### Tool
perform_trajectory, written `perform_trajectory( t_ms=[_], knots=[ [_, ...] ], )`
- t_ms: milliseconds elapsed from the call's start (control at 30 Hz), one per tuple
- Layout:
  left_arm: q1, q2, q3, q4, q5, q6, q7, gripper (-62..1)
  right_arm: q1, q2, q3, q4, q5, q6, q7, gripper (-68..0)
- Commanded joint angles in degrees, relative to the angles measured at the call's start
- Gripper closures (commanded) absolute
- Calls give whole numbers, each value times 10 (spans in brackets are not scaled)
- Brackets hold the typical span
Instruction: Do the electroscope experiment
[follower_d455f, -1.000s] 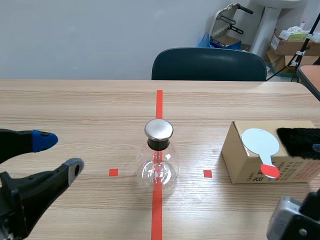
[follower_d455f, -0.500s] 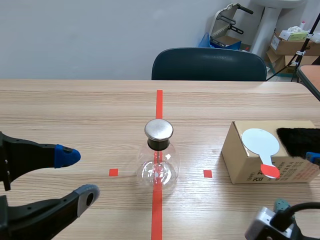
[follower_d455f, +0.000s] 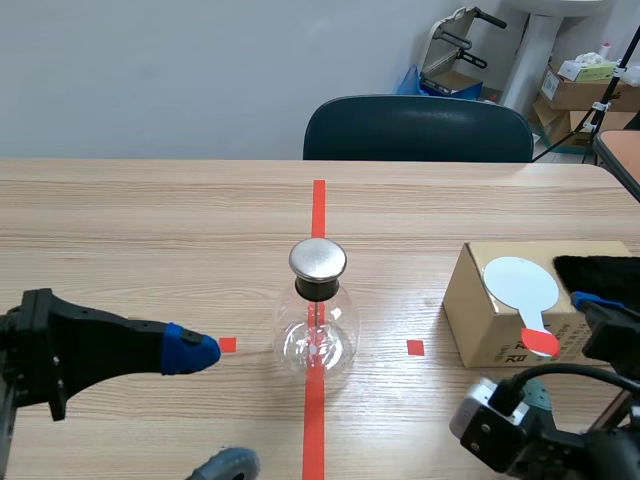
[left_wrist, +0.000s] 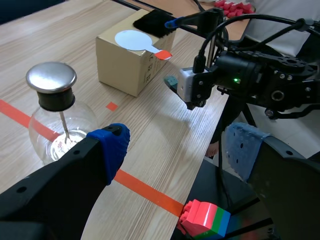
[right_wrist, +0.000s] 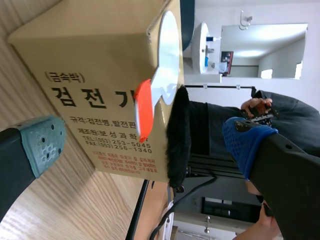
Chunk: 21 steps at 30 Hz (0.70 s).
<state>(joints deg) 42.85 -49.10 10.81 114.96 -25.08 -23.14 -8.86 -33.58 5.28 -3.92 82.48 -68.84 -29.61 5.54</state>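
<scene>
On the table (follower_d455f: 150, 210), left pincer (left_wrist: 177, 147) and right pincer (right_wrist: 145, 144) stand released; the right should, I judge, close squarely on the paddle (follower_d455f: 520, 280) by its red handle (right_wrist: 142, 107), overhanging the box (follower_d455f: 480, 310).

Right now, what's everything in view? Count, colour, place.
flask: 1, clear glass with a metal cap, table centre on the red tape line
cardboard box: 1, tan, to the flask's right
paddle: 1, white disc with a red handle, on the box
fur cloth: 1, black, on the box beside the paddle
chair: 1, dark, behind the table
toy block: 1, red, green and blue, below the table edge
table: 1, light wood
left claw: black, blue pads, open, beside the flask
right claw: black, open, facing the box
</scene>
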Motion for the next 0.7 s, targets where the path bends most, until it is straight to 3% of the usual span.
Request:
perform_trajectory(
  t_ms=[0, 333, 667],
  knots=[
    [-2, 5, 0, 14, 1, 8, -11, -422, 12, 9, -2, 3, -2, -8, -9, -655],
    [-31, 5, 19, 14, 7, 44, -17, -422, 45, 9, -19, -20, -14, -8, -14, -654],
    [-52, 3, 49, 14, 7, 61, -17, -422, 50, 9, -21, -23, -17, -5, -1, -629]
  ],
)
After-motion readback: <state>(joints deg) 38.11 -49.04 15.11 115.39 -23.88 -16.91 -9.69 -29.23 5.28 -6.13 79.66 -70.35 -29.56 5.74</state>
